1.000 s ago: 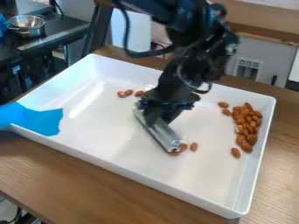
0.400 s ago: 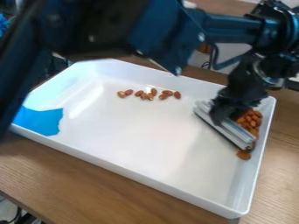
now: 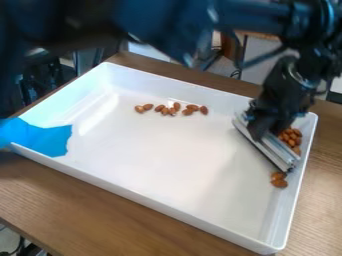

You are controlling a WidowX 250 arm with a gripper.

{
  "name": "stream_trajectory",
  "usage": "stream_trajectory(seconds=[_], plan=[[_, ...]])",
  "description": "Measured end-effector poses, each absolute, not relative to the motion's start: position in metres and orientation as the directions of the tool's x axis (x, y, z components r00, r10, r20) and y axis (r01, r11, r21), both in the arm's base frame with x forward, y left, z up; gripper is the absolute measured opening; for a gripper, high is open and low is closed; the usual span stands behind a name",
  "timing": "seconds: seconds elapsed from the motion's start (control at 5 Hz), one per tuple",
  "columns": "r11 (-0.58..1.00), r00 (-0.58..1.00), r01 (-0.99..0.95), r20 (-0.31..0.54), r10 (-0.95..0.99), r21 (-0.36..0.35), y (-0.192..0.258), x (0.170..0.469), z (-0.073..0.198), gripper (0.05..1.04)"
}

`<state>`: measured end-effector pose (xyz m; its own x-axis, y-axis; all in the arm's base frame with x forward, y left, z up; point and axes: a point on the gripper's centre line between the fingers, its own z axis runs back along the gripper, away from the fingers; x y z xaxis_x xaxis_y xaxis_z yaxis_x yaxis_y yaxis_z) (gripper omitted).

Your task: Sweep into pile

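"Where's the bar (image 3: 270,146)?"

"Clamped in the end effector (image 3: 258,126), slanting beside the heaped almonds (image 3: 291,136) at the tray's (image 3: 167,150) right side."

"How will it handle?"

"It looks stiff, probably light and slick; best gripped mid-length."

"And the tray?"

"It holds that heap, a few almonds off the bar's near end, and a loose row toward the far wall. They're likely hard, light, and quick to scatter."

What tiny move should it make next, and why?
Probably lift the metal bar and lower it beyond the almond row, on the side away from the pile: the bar sits right beside the pile, while that row lies well apart.
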<state>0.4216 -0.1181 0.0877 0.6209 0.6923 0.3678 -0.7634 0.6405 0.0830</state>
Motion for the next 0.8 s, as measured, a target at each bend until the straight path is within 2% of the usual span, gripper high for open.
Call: stream_trajectory(seconds=[0.2, 0.4, 0.6, 0.8], plan=[[0.726, 0.655, -0.687, 0.404, 0.639, -0.034, -0.076, 0.409, 0.132, 0.352], [0.772, 0.665, -0.618, 0.423, 0.616, -0.152, -0.014, 0.393, 0.163, 0.352], [0.873, 0.773, -0.463, 0.412, 0.483, -0.155, 0.027, 0.385, 0.16, 0.352], [0.915, 0.828, -0.395, 0.399, 0.395, -0.087, 0.072, 0.383, 0.143, 0.352]])
